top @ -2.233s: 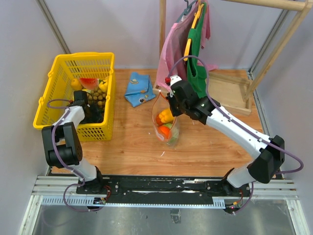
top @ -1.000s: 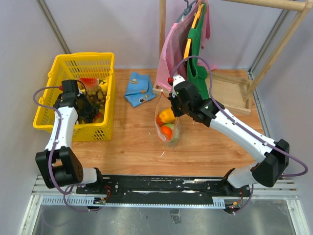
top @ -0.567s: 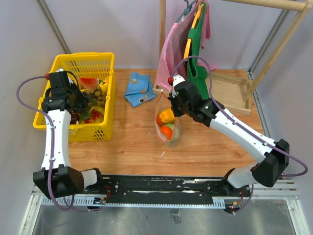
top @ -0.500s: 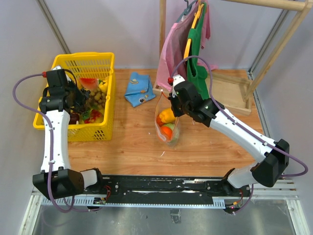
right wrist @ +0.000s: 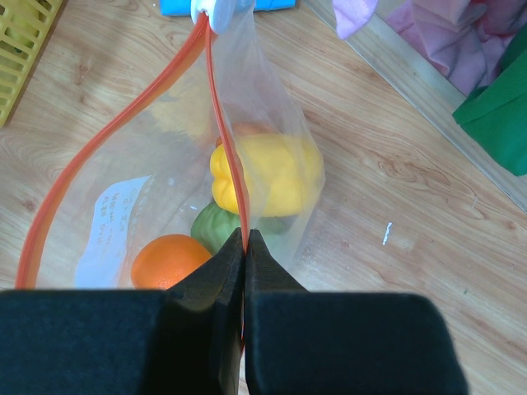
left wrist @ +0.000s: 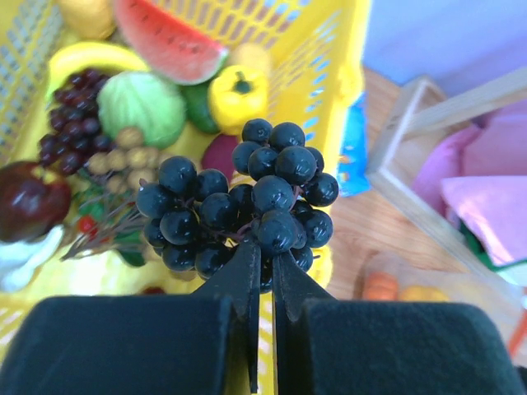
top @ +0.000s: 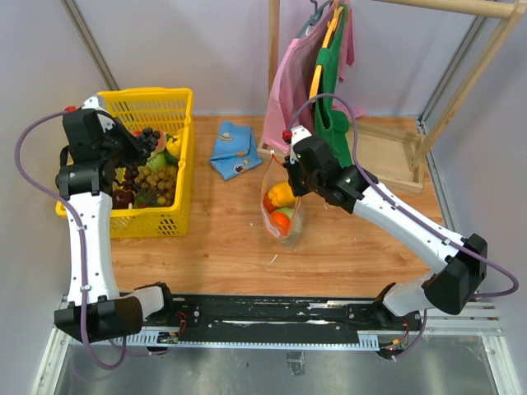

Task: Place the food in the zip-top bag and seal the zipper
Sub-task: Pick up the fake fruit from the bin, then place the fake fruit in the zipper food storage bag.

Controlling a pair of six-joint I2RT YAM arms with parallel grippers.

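My left hand is pinched almost fully closed on the stem end of the dark grapes, so the whole bunch sits right at my fingertips, hanging over the yellow basket. Down in the basket under it there's a watermelon slice, a little yellow pepper, a pale green round piece, another purple grape bunch and a brownish bunch next to it, plus a dark red piece off to the side. My right hand is clamped tight on the zipper, that red strip on the zip-top bag, and it's holding the bag up by that edge. The mouth gapes open in a loop, with the white slider at the far end of the strip. The bag's bottom rests on the wooden counter, well apart from the basket and near the middle of it. Inside the bag I can see a yellow piece, an orange and a green piece tucked between those two. A blue folded cloth lies on the counter behind the bag, between the basket and the wooden rack.
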